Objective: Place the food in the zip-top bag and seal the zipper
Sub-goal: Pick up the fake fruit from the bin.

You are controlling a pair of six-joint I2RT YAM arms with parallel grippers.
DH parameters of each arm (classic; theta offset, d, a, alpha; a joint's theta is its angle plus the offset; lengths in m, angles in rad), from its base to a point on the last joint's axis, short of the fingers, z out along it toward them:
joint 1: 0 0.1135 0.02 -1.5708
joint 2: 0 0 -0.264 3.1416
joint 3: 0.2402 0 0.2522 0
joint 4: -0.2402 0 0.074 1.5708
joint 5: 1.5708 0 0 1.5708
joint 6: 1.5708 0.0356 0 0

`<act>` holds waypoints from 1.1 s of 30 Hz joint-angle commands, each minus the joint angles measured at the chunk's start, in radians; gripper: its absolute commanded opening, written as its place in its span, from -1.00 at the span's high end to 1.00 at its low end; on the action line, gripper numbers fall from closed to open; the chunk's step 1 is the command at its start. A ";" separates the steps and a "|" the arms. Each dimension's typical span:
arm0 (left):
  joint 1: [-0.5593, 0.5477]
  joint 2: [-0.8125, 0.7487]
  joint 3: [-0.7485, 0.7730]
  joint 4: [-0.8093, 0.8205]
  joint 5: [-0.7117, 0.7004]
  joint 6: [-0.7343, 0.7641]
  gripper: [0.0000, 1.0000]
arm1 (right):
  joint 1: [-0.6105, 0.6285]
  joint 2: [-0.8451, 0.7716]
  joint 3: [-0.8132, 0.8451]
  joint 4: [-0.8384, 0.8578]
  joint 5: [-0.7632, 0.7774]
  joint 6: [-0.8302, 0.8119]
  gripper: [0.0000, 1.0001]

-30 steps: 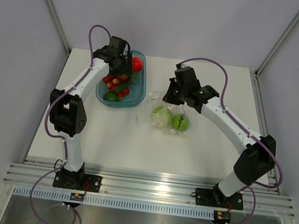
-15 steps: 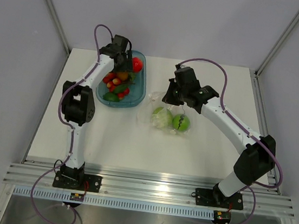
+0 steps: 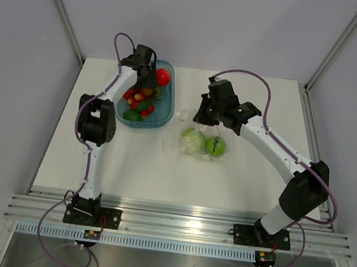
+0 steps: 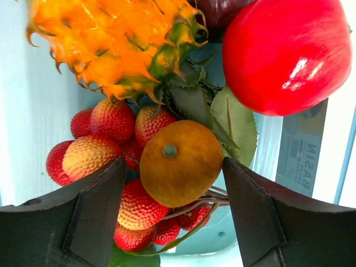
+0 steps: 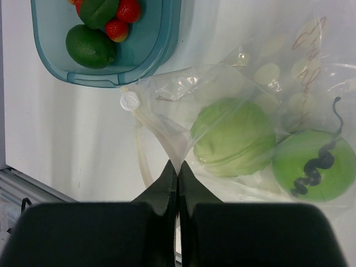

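My left gripper (image 4: 175,217) (image 3: 147,81) is down in the blue tray (image 3: 161,121), open. Its fingers stand on either side of a round brown fruit (image 4: 181,163) without touching it. Around that fruit lie bumpy red pieces (image 4: 136,206), a spiky orange fruit (image 4: 111,44) and a shiny red fruit (image 4: 289,53). The zip-top bag (image 3: 182,116) (image 5: 167,92) lies right of the tray with a pale green cabbage (image 5: 233,136) and a green watermelon (image 5: 314,164) inside. My right gripper (image 5: 177,167) (image 3: 202,114) is shut on the bag's film near its mouth. The zipper strip (image 5: 142,158) runs just left of it.
The tray's near corner (image 5: 139,61) shows in the right wrist view and holds a dark green lime (image 5: 90,46) and some red pieces. Bare white table (image 3: 161,170) lies in front of the bag. Grey walls and metal posts enclose the table.
The left arm's elbow has swung up and to the right while its gripper stayed over the tray and its jaws narrowed a little. The right arm and the bag have not moved.
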 commanded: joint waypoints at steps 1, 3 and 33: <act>0.006 0.014 0.055 0.035 0.014 0.008 -0.46 | 0.008 -0.022 0.018 0.025 -0.013 -0.023 1.00; 0.004 0.013 0.048 0.042 0.021 0.009 -0.30 | 0.008 -0.022 0.019 0.025 -0.010 -0.025 1.00; -0.193 -0.848 -0.664 0.174 0.551 -0.084 0.32 | 0.008 -0.002 0.039 0.048 0.000 -0.002 1.00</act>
